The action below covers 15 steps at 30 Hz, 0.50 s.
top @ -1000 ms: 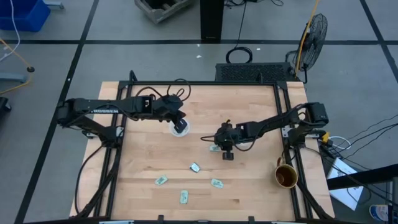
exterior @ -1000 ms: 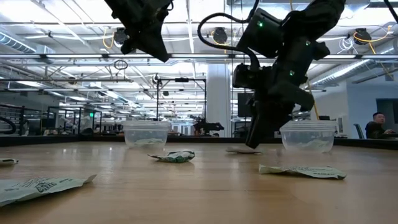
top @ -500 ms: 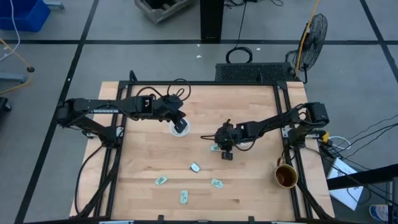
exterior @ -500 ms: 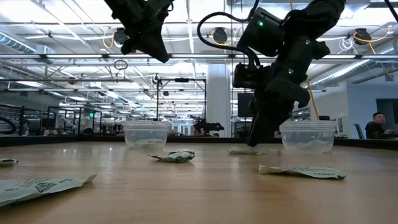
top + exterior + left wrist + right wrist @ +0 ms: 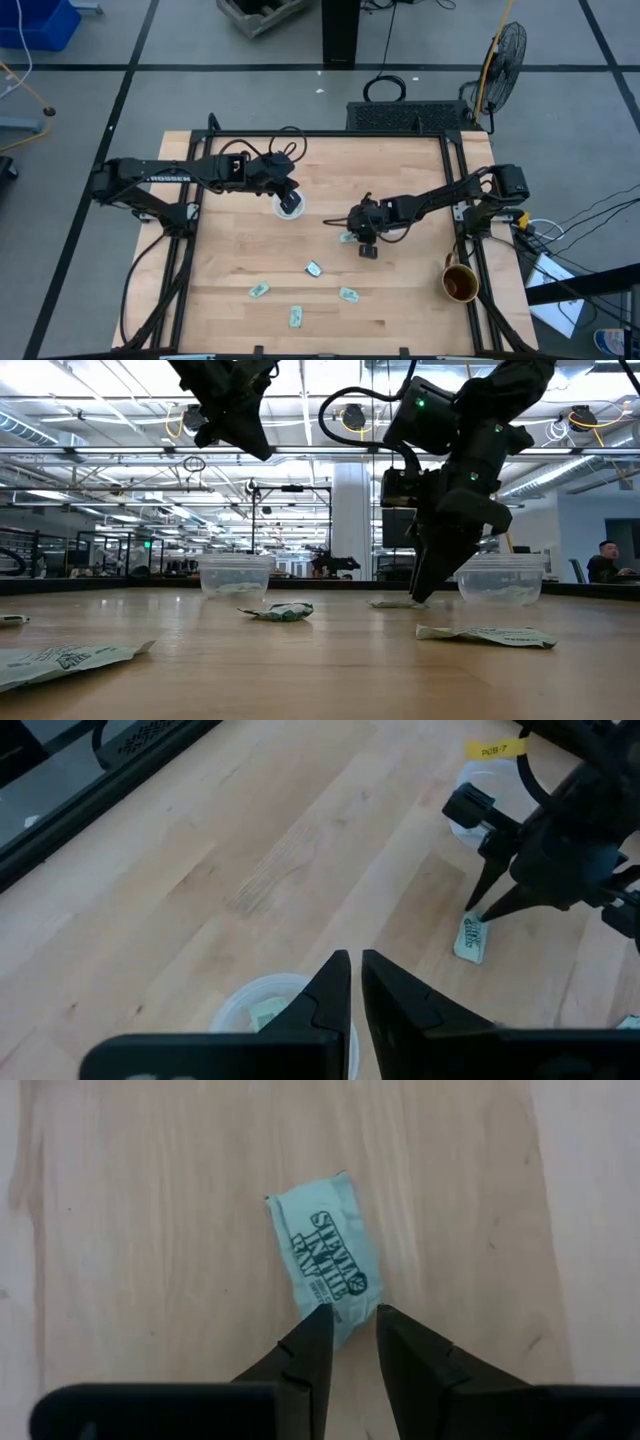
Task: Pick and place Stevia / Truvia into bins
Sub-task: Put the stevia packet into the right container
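The left clear cup [image 5: 290, 206] stands on the table with a packet inside [image 5: 265, 1015]. My left gripper [image 5: 354, 965] hovers over it, shut to a thin slit and holding nothing. The right cup [image 5: 500, 580] stands behind my right arm. A pale green Stevia packet [image 5: 325, 1258] lies flat on the wood [image 5: 346, 237]. My right gripper [image 5: 350, 1320] points down at it, open by a narrow gap, with the packet's near end between its fingertips. Several more packets lie flat nearer the front edge [image 5: 313, 269] [image 5: 259, 290] [image 5: 348, 295]. My right gripper comes from above, pointing down, with one fingertip [image 5: 316, 1325] on each side of the packet's near end [image 5: 345, 1308]. The packet lies flat on the table. Whether the tips touch it, I cannot tell.
A brown mug [image 5: 460, 283] stands at the table's right edge, near the front. Another packet [image 5: 297, 316] lies close to the near edge. Bare wood [image 5: 230, 250] spreads left of the loose packets. A person [image 5: 605, 560] sits far off in the room.
My right gripper has shifted slightly toward the table's right, staying low over the packet. The left arm has kept still.
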Each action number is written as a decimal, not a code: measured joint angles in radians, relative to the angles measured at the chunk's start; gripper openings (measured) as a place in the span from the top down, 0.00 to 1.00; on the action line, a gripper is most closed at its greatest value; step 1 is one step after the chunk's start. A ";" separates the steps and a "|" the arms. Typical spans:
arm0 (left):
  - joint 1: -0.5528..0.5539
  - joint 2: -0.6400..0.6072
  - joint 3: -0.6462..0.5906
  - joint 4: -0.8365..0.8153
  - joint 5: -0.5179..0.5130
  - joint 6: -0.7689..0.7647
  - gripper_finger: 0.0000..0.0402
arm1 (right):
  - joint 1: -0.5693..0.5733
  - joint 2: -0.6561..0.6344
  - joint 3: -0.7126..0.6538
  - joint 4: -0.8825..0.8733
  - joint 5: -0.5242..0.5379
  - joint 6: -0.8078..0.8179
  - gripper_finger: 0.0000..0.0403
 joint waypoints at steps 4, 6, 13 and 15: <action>0.000 0.000 0.000 0.000 0.000 0.000 0.91 | 0.000 0.000 0.000 0.009 0.000 -0.017 0.87; 0.000 0.000 0.000 0.000 0.000 0.000 0.91 | 0.000 0.000 0.000 0.020 0.000 -0.026 0.90; 0.000 0.000 0.000 0.000 0.000 0.000 0.91 | 0.000 0.000 0.000 0.035 0.000 -0.037 0.99; 0.000 0.000 0.000 0.000 0.000 0.000 0.91 | 0.007 0.000 0.000 0.050 0.000 -0.043 0.99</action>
